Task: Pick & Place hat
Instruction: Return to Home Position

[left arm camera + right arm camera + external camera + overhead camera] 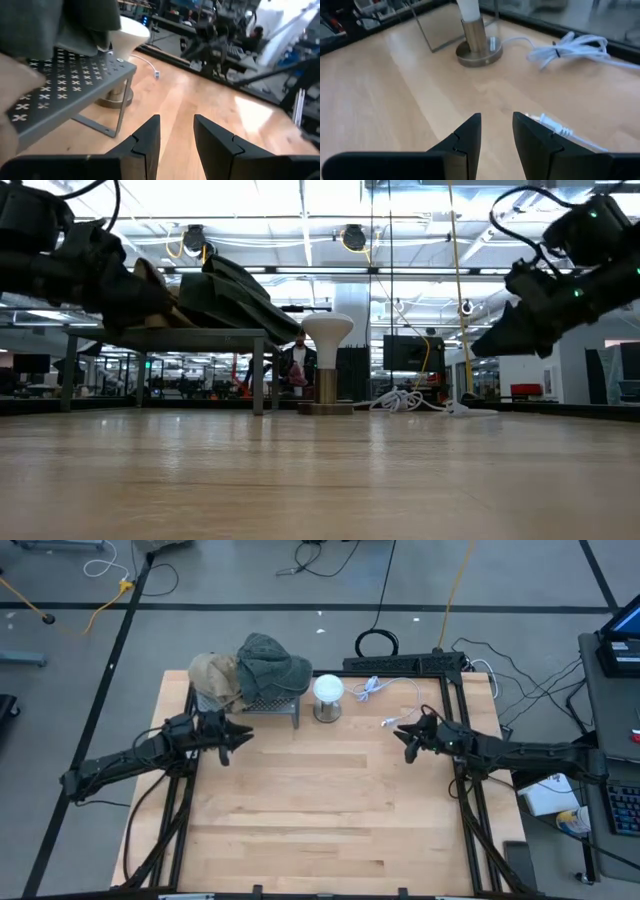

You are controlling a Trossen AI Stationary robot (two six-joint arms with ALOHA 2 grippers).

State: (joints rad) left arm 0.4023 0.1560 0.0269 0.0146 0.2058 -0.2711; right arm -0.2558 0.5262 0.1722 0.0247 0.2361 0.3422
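Note:
Two hats lie on a grey perforated metal rack [283, 704] at the table's far left. One is a dark green hat [272, 662] and the other a tan hat [213, 674] to its left. The green hat's brim [90, 25] hangs over the rack's top [75, 85]. My left gripper [238, 740] [176, 120] hovers just on the near side of the rack, open and empty. My right gripper [404, 740] [496, 117] hovers over the table's right part, open and empty.
A white mushroom-shaped lamp [328, 692] on a round metal base [479, 52] stands right of the rack. A white cable [385, 690] [570, 47] lies at the far right, its plug [555, 131] near my right gripper. Bare wood fills the table's middle and near side [320, 820].

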